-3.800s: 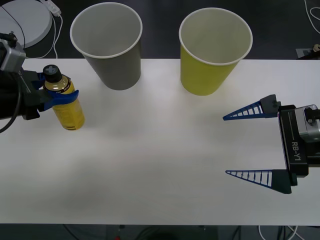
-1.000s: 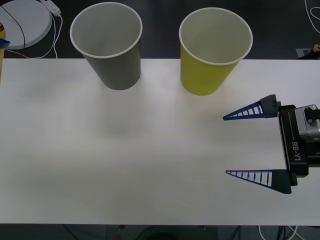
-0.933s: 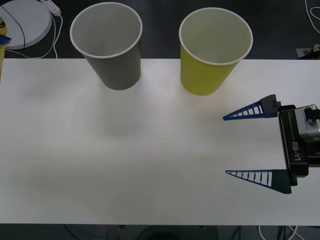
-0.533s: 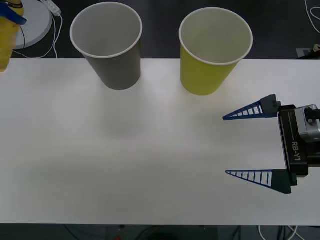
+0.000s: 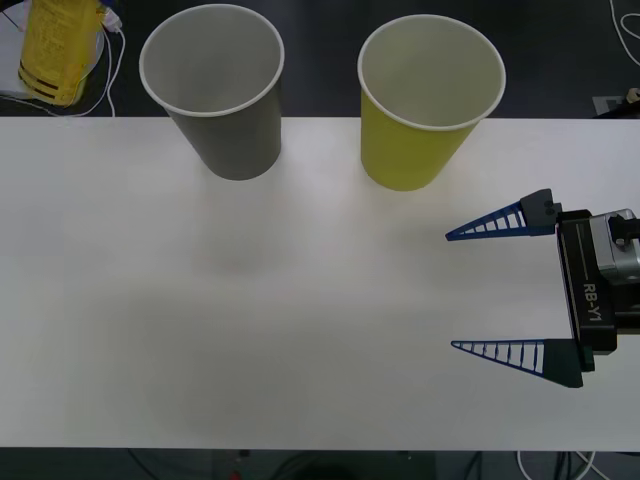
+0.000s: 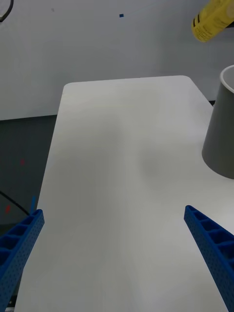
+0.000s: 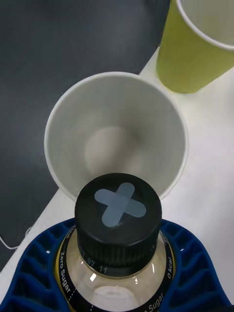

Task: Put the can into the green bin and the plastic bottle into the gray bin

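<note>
The left gripper (image 7: 117, 273) clamps the plastic bottle (image 7: 118, 243) around its body, holding it in the air at the far left, just left of the gray bin (image 5: 215, 95). The green bin (image 5: 428, 100) stands right of the gray one. The right gripper (image 5: 497, 290) hovers above the table (image 5: 280, 320) at the right, fingers spread wide.

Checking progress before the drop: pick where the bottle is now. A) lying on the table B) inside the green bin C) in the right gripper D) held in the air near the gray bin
D: the left gripper clamps the bottle above the table, beside the gray bin.
</note>
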`<control>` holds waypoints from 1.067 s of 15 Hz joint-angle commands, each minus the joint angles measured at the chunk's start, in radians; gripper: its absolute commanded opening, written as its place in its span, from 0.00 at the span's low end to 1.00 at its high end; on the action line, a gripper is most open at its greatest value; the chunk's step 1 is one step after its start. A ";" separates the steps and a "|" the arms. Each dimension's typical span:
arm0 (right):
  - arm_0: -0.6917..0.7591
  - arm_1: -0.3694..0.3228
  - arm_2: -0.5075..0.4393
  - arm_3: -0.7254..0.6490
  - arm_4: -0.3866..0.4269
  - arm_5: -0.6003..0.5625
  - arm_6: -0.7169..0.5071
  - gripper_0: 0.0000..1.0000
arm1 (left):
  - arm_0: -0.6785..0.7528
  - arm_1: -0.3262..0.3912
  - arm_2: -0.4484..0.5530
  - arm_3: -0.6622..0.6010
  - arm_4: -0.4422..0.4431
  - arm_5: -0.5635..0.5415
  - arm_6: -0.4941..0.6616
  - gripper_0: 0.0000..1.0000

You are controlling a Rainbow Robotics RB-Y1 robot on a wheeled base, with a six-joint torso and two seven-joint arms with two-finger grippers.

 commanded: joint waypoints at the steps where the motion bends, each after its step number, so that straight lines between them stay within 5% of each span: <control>1: 0.000 0.000 0.000 0.000 0.000 0.000 0.000 1.00 | -0.045 -0.065 0.000 0.072 -0.024 0.000 0.001 0.00; 16: 0.000 0.000 0.000 0.000 0.000 0.000 0.000 1.00 | -0.239 -0.420 0.002 0.430 -0.201 0.066 -0.019 0.00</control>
